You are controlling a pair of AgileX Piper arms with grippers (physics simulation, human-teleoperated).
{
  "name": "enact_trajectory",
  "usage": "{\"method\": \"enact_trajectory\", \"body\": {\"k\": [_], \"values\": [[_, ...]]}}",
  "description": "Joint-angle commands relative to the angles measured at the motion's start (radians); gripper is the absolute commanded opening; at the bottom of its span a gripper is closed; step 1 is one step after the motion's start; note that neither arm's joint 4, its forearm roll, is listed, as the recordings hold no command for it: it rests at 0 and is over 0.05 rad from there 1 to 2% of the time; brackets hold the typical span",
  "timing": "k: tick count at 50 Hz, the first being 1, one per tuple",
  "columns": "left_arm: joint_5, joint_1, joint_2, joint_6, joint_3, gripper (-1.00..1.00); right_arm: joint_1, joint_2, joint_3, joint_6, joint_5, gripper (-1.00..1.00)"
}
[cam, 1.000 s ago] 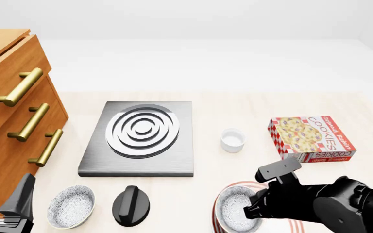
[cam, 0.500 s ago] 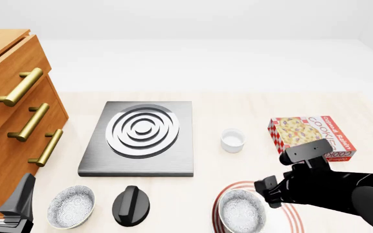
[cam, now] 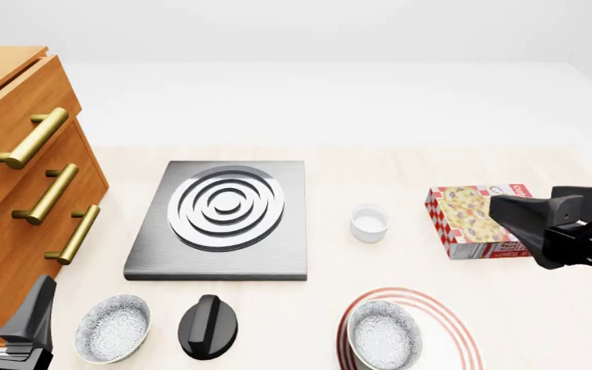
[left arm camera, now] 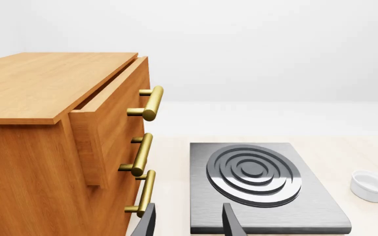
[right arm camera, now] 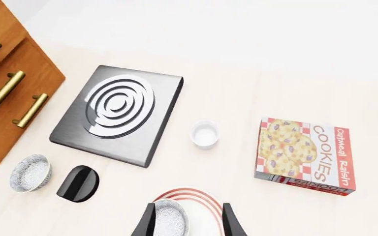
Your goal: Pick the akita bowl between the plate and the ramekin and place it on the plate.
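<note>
Akita bowl [cam: 384, 336] sits on the plate [cam: 455, 333], toward the plate's side nearest the black knob [cam: 206, 326]; speckled inside faces up. Nothing touches it. Plate is on the near side of the ramekin [cam: 369, 223], well apart from it, partly cut off by the frame edge. Ramekin stands upright between the burner [cam: 224, 220] and the cookie box [cam: 465, 219], closer to the burner.

Right gripper [right arm camera: 186, 221] is raised above the plate, clear of the bowl, fingers [right arm camera: 145, 222] spread with a gap between them, holding nothing. In the front view the right arm partly covers the cookie box.

Left gripper [left arm camera: 189, 222] sits by the drawer cabinet [cam: 18, 193], on the burner's near side; fingers [left arm camera: 146, 223] apart, nothing between them.

Second speckled bowl [cam: 113, 327] rests just beside the black knob, on the knob's cabinet side, both on the near side of the burner. Cabinet's top drawer is pulled slightly out, per the left wrist view.
</note>
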Motion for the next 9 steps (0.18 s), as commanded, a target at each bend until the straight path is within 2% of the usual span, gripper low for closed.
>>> {"method": "enact_trajectory", "body": {"k": [1,5,7,9], "values": [[0.000,0.000,0.000,0.000,0.000,1.00,-0.007,-0.071,-0.056,0.017,0.045,1.00],[0.000,0.000,0.000,0.000,0.000,1.00,0.000,-0.082,-0.062,0.016,0.058,1.00],[0.000,0.000,0.000,0.000,0.000,1.00,0.024,-0.060,-0.057,0.040,0.056,1.00],[0.000,0.000,0.000,0.000,0.000,1.00,0.028,-0.049,-0.079,0.015,0.041,1.00]]}}
